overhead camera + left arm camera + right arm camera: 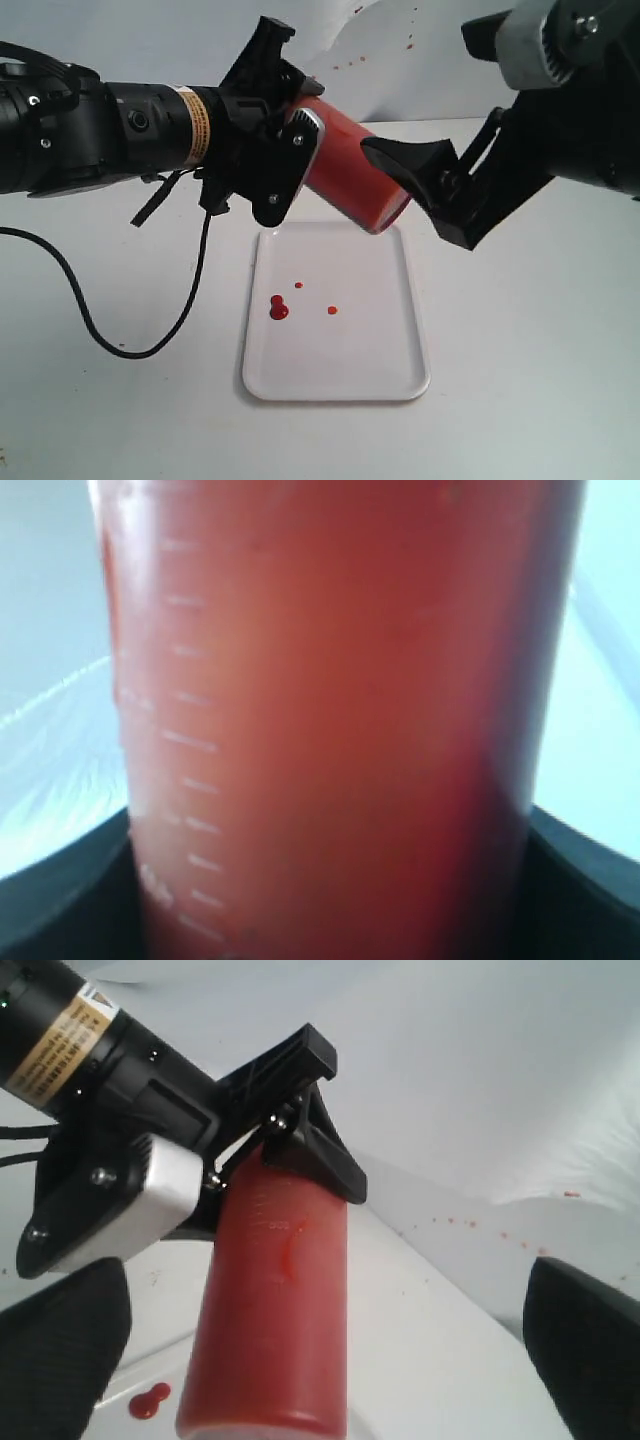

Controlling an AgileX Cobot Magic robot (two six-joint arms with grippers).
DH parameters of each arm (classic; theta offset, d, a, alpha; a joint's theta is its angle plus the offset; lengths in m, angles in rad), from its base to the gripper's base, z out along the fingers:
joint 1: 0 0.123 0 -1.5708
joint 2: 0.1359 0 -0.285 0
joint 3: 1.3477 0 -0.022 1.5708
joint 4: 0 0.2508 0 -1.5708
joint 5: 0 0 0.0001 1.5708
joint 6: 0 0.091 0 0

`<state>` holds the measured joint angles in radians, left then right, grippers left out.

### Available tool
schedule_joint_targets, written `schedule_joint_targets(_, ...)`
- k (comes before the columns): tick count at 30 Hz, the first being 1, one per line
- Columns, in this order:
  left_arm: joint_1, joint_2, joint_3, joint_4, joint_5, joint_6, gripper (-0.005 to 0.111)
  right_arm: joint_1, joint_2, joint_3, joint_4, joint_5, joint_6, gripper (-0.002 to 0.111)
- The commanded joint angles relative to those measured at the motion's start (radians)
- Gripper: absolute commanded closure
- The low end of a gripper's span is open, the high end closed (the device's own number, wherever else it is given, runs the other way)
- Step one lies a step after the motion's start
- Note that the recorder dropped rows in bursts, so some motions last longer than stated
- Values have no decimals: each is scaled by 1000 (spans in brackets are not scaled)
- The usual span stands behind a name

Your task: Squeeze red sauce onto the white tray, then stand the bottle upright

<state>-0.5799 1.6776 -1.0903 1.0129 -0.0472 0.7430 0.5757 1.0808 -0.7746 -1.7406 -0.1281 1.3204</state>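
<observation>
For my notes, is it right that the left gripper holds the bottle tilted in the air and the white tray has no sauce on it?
Not quite: the exterior view shows red sauce on the white tray, a blob and small drops. The left gripper does hold the bottle tilted in the air.

Bottle (350,175) — translucent orange-red, pale graduation ticks down its side. White tray (400,340), plain, dotted with glossy bright red sauce (279,311). Left arm (100,125) black — yellow-orange label band (199,124), black print. Table (530,350) white. Wall (150,40) pale, few reddish specks.
</observation>
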Motion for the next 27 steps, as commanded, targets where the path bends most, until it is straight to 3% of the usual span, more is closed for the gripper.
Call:
schedule_joint_targets(1, -16, -15, -15, -9, -19, 185, 107, -6, 21, 52, -4, -1, 72, 10)
schedule_joint_targets(14, -29, -15, -15, -9, -71, 597, 107, -6, 320, -57, 42, -25, 75, 10)
schedule_joint_targets(27, -29, -15, -15, -9, -134, 672, 107, -8, 565, -217, 137, -25, 70, 10)
